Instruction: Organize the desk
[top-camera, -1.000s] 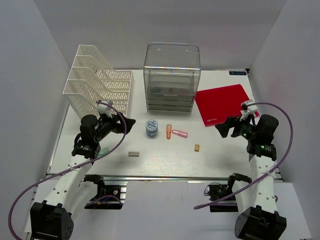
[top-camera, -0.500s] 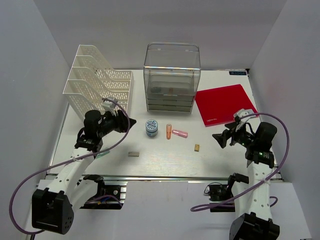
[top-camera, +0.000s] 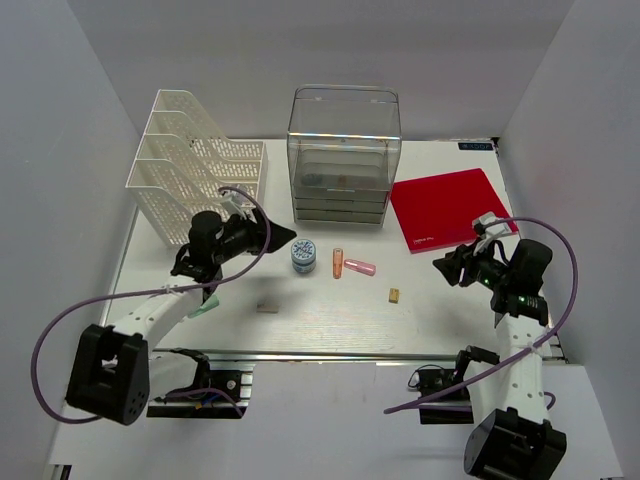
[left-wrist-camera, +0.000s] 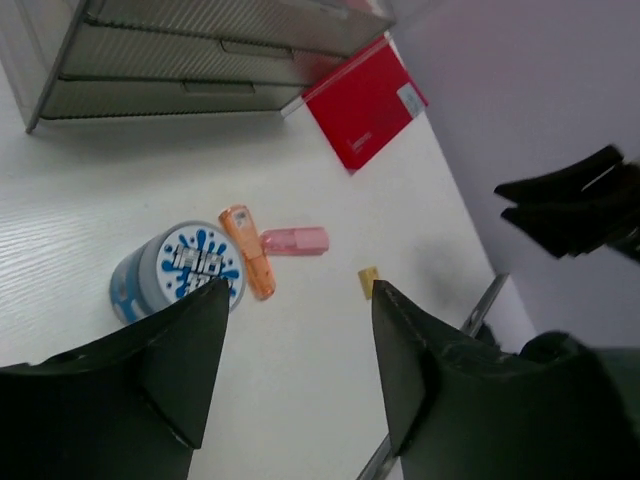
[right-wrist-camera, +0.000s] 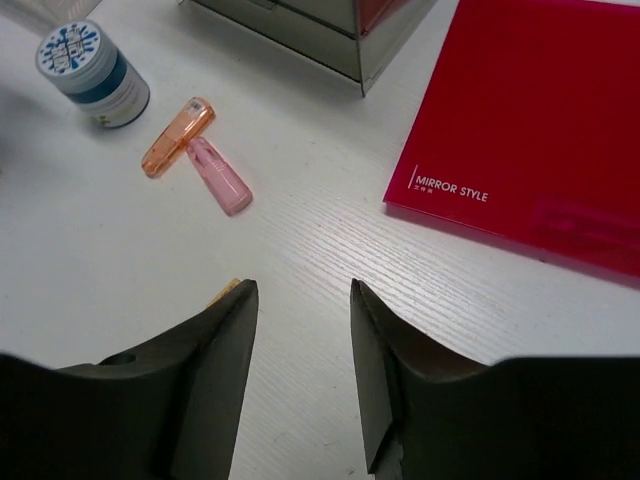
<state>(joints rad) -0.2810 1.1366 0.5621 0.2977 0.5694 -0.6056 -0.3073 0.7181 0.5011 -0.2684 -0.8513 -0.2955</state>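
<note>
White desk (top-camera: 330, 315) is lying under the drawer box (top-camera: 343, 155). In front of that box, left gripper (top-camera: 283, 236) and right gripper (top-camera: 445, 266) are hovering spread, empty. Careless descent may be risking knocking the possibly light tin (top-camera: 304, 255) onto the orange stick (top-camera: 338, 263).

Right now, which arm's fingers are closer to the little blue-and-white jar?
Left. The left fingers hover close beside the jar, on its left; the right fingers are well off to its right, by the red folder.

Top view looks down from behind; 2 close wrist views share the orange tube (right-wrist-camera: 178, 136).
</note>
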